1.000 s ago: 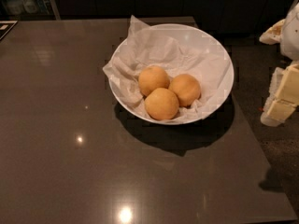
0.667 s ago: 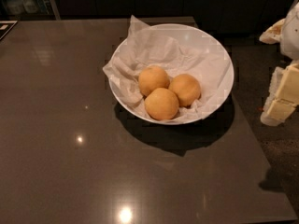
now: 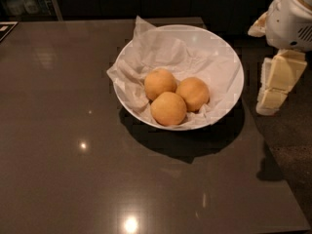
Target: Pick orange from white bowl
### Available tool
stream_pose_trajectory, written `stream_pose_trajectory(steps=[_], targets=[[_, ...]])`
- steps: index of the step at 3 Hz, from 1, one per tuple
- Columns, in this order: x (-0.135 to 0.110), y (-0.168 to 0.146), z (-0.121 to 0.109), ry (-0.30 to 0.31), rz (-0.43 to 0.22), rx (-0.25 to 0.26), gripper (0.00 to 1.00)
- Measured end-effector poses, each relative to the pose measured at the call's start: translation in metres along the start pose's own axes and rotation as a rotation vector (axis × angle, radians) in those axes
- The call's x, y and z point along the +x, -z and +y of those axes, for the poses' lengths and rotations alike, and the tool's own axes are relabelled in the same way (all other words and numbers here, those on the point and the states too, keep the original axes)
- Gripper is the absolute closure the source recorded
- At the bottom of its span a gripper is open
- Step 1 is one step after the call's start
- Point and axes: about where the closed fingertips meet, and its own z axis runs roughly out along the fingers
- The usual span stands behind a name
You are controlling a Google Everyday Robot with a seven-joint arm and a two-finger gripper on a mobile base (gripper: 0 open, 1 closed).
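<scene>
The white bowl (image 3: 229,62) stands at the back right corner of the dark table, lined with crumpled white paper (image 3: 161,52). Three oranges that look alike lie together in it: one at the back left (image 3: 160,83), one at the right (image 3: 193,93), one at the front (image 3: 168,108). My gripper (image 3: 271,99) hangs at the right edge of the view, cream-coloured, pointing down. It is beside the bowl's right rim, apart from it and from the oranges. Nothing shows in it.
The dark glossy table (image 3: 73,155) runs to the left and front of the bowl. Its right edge (image 3: 273,165) lies just under the gripper. The arm's white wrist (image 3: 292,18) fills the top right corner. Bottles (image 3: 24,1) stand far back left.
The gripper and wrist have moved a little left, closer to the bowl's right rim. The bowl and oranges have not moved.
</scene>
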Motion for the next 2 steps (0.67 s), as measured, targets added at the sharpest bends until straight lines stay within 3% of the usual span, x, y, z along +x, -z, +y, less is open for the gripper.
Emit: stream_pose_trajectory(steps=[1,2], targets=[[-0.002,0.000,-0.001,0.004,0.000,0.000,0.00],[-0.019,-0.005,-0.008,0.043,-0.014,0.015,0.00]])
